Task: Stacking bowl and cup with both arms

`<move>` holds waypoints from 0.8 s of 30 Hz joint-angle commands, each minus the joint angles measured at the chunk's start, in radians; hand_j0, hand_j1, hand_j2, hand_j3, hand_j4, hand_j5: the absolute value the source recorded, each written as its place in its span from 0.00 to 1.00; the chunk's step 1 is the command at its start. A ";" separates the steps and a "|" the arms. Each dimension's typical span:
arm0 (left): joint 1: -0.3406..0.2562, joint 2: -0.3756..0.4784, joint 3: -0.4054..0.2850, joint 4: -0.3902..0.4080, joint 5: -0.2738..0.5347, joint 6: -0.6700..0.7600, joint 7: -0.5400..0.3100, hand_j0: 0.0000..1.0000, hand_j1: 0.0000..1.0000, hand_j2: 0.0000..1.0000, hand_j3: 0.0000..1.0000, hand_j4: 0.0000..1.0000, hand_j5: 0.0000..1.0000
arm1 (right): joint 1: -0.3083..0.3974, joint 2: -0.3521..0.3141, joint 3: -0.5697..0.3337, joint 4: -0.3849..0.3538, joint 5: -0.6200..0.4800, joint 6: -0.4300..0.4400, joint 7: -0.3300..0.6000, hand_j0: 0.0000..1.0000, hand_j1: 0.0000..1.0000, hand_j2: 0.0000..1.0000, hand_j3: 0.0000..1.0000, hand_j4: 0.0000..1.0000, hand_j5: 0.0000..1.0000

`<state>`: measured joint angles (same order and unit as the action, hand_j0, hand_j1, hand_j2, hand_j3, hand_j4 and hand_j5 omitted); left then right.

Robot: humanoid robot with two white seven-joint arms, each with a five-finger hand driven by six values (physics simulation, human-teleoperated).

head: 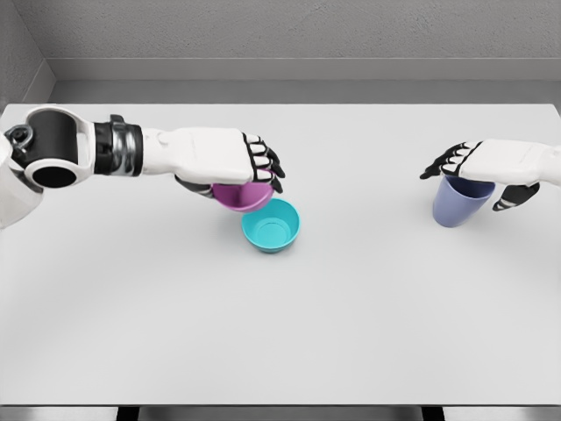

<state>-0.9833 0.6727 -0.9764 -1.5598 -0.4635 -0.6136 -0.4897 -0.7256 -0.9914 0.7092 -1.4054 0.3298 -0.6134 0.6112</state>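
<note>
- The purple bowl point(241, 196) is held by the left hand point(230, 158), tilted, with its opening turned toward the camera and to the right; its upper rim is hidden under the palm and fingers.
- It hangs just above and to the left of the teal bowl point(273, 225), and the two outlines overlap in the head view, so it is hard to tell whether they touch.
- The teal bowl stands upright on the table point(280, 333), a little left of the table's middle, open side up, its inside mostly in view.
- The left hand is clamped on the purple bowl from above, dark fingertips point(267, 164) curled over its far rim; the thumb is at the bowl's left side.
- The left arm comes in from the table's left edge, its white upper arm cut off partly by the picture's border.
- The blue cup point(460, 201) is near the table's right edge, upright, slightly tilted; its rim is covered by the right hand point(480, 171).
- The right hand is open around the blue cup, fingers over the far side of the rim and the thumb clear of its right side.
- Whether the cup's base rests on the table or is just off it cannot be made out.
- The right forearm is cut off at the picture's right border.
</note>
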 commanded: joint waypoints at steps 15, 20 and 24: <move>0.006 -0.085 -0.080 0.050 -0.032 0.003 -0.006 0.74 0.74 0.74 0.74 0.74 0.74 | 0.000 -0.001 0.013 -0.001 -0.005 0.002 0.000 1.00 1.00 1.00 1.00 1.00 1.00; 0.006 -0.085 -0.102 0.052 -0.032 0.003 -0.006 0.74 0.74 0.74 0.74 0.74 0.74 | 0.000 -0.001 0.013 0.000 -0.005 0.002 0.000 1.00 1.00 1.00 1.00 1.00 1.00; 0.006 -0.085 -0.105 0.052 -0.032 0.003 -0.006 0.74 0.74 0.74 0.74 0.74 0.74 | -0.006 -0.001 0.013 0.000 -0.005 0.002 0.000 1.00 1.00 1.00 1.00 1.00 1.00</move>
<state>-0.9771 0.5875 -1.0802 -1.5082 -0.4998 -0.6130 -0.4959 -0.7317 -0.9917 0.7231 -1.4054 0.3298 -0.6133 0.6112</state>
